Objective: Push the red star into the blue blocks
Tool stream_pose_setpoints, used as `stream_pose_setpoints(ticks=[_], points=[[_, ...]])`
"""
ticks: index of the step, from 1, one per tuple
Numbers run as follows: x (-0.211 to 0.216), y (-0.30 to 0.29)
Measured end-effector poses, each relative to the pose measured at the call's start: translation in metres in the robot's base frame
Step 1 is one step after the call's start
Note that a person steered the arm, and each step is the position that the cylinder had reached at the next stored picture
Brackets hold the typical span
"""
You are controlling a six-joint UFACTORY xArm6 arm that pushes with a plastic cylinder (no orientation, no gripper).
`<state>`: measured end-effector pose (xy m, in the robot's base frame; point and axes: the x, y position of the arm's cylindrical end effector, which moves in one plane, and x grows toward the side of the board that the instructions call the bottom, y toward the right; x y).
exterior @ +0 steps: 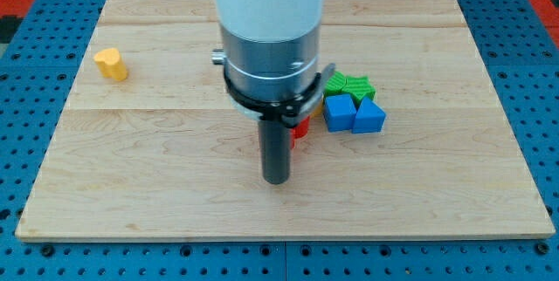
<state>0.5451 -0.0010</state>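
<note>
The red star [300, 128] lies near the board's middle, mostly hidden behind the rod; only a small red part shows on the rod's right side. Two blue blocks [354, 114] sit side by side just to its right, a cube on the left and a more triangular one on the right. A narrow gap shows between the star and the left blue block. My tip [277, 179] rests on the board just below and left of the red star.
A green block [349, 85] touches the blue blocks from above. A yellow block [112, 64] sits at the view's upper left. The wooden board [131, 194] ends at blue pegboard on all sides. The arm's wide body hides the board's top middle.
</note>
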Motion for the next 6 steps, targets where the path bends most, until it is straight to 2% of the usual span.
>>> stream_pose_setpoints(ticks=[2, 3, 6], points=[[-0.039, -0.082], [-0.057, -0.029], [-0.009, 0.011]])
